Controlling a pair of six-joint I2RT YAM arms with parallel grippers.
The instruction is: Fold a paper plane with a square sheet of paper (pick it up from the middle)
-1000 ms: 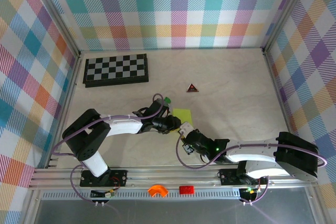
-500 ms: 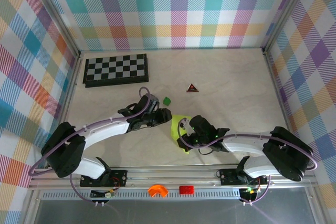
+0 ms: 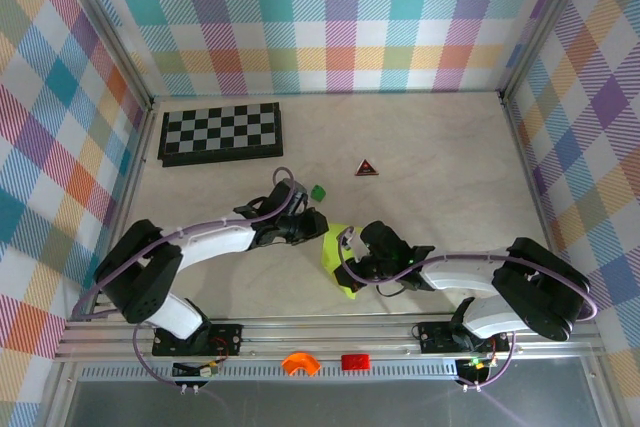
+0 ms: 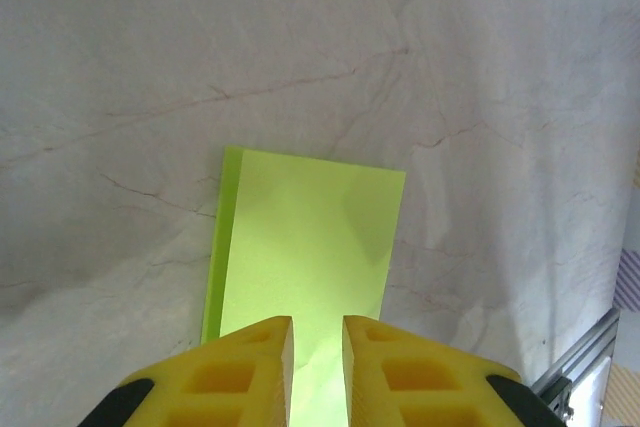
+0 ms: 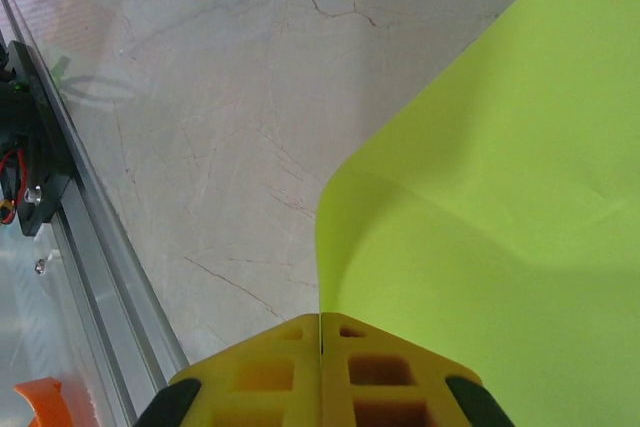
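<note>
Now the paper plane (image 3: 336, 259) is close to the near edge of the table (image 3: 450, 167), about at the middle of that edge, between the two grippers. It is lime yellow-green. In the top view it looks long and narrow, and one end points toward the near edge.

The right gripper (image 5: 320, 332) holds it. Its yellow fingers (image 5: 265, 377) are pressed tight together, and one edge of the paper goes into the seam between them. From there, in the right wrist view, the sheet curves up and away over the marbled table.

The left gripper (image 4: 317, 332) is at the paper from the left side. Its fingers (image 4: 245, 372) stand a little apart with a narrow gap, and the lime paper shows through this gap. In the left wrist view the paper looks like a folded rectangle, with a second layer showing along its left edge. Whether these fingers touch the paper, I cannot tell.

Further back, a chessboard (image 3: 220, 133) lies near the far left corner. A tiny dark green block (image 3: 318, 191) is just behind the left gripper, apart from the paper. A small dark triangle (image 3: 367, 168) lies near the middle of the table. On the rail in front of the near edge sit an orange piece (image 3: 298, 363) and a red piece (image 3: 355, 361).
</note>
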